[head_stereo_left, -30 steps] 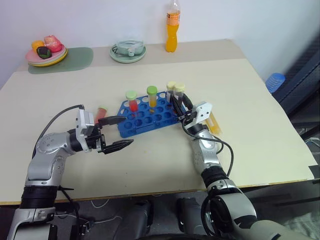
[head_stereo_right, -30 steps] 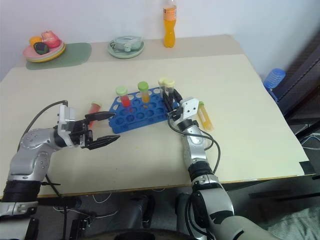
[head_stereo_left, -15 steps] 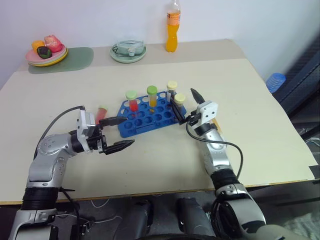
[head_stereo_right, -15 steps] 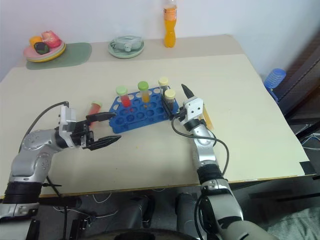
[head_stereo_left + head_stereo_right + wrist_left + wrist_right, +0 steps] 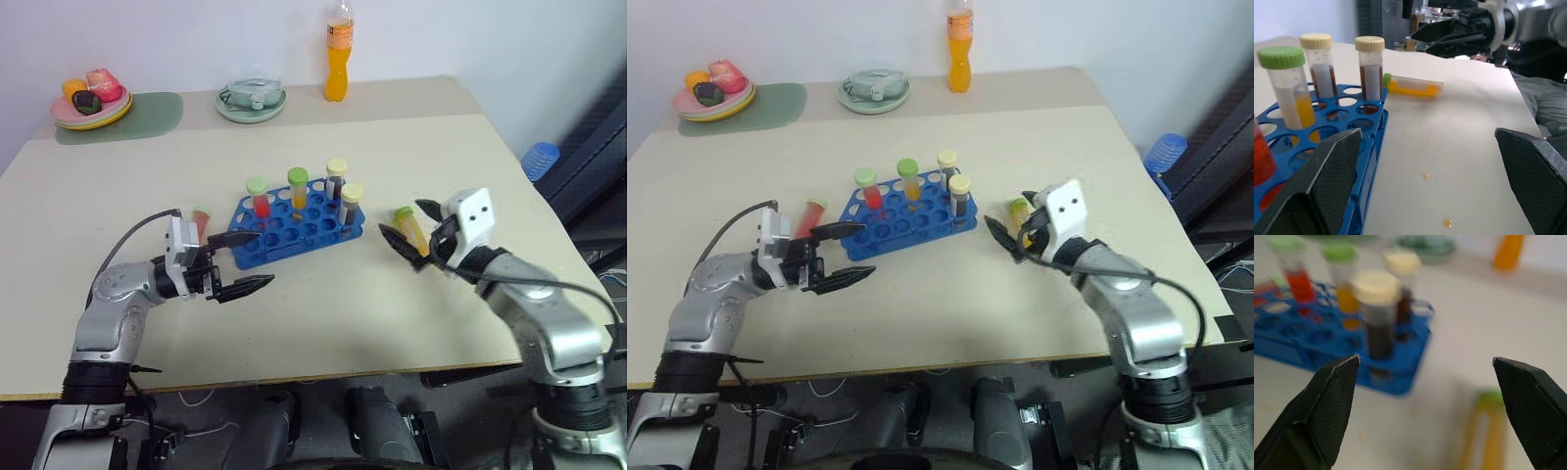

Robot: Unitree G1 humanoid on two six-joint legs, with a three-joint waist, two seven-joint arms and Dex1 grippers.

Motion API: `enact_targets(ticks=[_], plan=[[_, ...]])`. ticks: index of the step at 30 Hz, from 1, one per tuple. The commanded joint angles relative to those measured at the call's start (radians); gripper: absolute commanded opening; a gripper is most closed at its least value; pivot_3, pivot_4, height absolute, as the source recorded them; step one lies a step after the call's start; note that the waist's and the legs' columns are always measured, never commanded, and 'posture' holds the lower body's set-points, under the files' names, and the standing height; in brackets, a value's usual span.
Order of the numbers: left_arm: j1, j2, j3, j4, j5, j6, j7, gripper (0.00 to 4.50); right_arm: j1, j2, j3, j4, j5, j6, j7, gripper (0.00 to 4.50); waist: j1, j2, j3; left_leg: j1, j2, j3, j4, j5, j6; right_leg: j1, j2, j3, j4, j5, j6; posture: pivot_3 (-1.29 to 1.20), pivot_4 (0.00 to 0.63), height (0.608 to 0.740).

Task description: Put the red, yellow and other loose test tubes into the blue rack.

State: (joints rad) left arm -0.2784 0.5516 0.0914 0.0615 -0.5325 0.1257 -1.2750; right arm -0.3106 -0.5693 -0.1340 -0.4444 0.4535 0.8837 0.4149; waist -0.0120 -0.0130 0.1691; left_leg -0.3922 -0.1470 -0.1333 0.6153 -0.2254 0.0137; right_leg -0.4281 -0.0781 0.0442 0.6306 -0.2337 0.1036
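Bright blue plastic rack with rows of round holes [image 5: 294, 231] mid-table on the beige tabletop [image 5: 323, 304], holding four upright clear screw-cap tubes: red with green cap [image 5: 259, 199], yellow with green cap [image 5: 298, 188], two dark brown with cream caps [image 5: 337, 180] [image 5: 352, 207]. Loose yellow tube with green cap [image 5: 411, 229] lying flat right of the rack, between the spread empty fingers of the right gripper [image 5: 409, 233]; loose red tube [image 5: 201, 221] lying just left of the rack. Left gripper [image 5: 251, 260] near-left of the rack, jaws spread wide, empty.

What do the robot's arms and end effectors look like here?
Both arms are silver-grey metal with black joints, and a thin black cable loops along each forearm. The left end effector and right end effector have two pointed black textured fingers on a white wrist block.
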Motion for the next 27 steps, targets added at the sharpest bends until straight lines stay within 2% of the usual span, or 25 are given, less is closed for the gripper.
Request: enact_targets(ticks=[1, 4, 8, 17, 27], plan=[[-0.026, -0.001, -0.006, 0.007, -0.002, -0.020, -0.021, 4.50, -0.159, -0.020, -0.074, 0.029, 0.063, 0.342, -0.077, 4.47, 0.001, 0.000, 0.000, 0.000, 0.000, 0.000, 0.000, 0.000, 0.000, 0.000, 0.000, 0.000, 0.000, 0.000, 0.000, 0.00, 0.150, 0.740], [-0.041, 0.004, -0.015, 0.027, 0.003, -0.026, -0.045, 4.50, -0.308, -0.027, -0.062, 0.151, 0.030, 0.542, -0.125, 4.47, 0.003, 0.000, 0.000, -0.001, 0.000, 0.000, 0.000, 0.000, 0.000, -0.001, 0.000, -0.001, -0.001, 0.001, 0.002, 0.00, 0.150, 0.740], [-0.060, 0.007, -0.022, 0.051, 0.006, -0.037, -0.067, 4.50, -0.447, -0.063, 0.029, 0.336, -0.010, 0.624, -0.118, 4.47, 0.005, 0.000, 0.000, -0.003, 0.000, 0.000, 0.000, -0.001, 0.001, -0.001, -0.001, -0.001, -0.002, 0.001, 0.002, 0.00, 0.150, 0.740], [-0.035, -0.002, -0.027, 0.026, 0.004, -0.040, -0.063, 4.50, -0.610, -0.095, 0.212, 0.595, -0.045, 0.600, -0.003, 4.47, -0.004, 0.000, 0.000, -0.008, 0.000, 0.001, 0.002, -0.001, 0.002, -0.006, -0.001, -0.001, -0.001, 0.002, 0.003, 0.00, 0.150, 0.740], [0.006, 0.001, -0.021, -0.020, -0.005, -0.025, -0.035, 4.50, -0.806, -0.074, 0.405, 0.960, -0.148, 0.443, 0.173, 4.47, -0.002, 0.000, 0.000, -0.011, 0.000, 0.001, 0.003, -0.001, 0.002, -0.008, -0.001, -0.002, -0.001, 0.002, 0.003, 0.00, 0.150, 0.740]])
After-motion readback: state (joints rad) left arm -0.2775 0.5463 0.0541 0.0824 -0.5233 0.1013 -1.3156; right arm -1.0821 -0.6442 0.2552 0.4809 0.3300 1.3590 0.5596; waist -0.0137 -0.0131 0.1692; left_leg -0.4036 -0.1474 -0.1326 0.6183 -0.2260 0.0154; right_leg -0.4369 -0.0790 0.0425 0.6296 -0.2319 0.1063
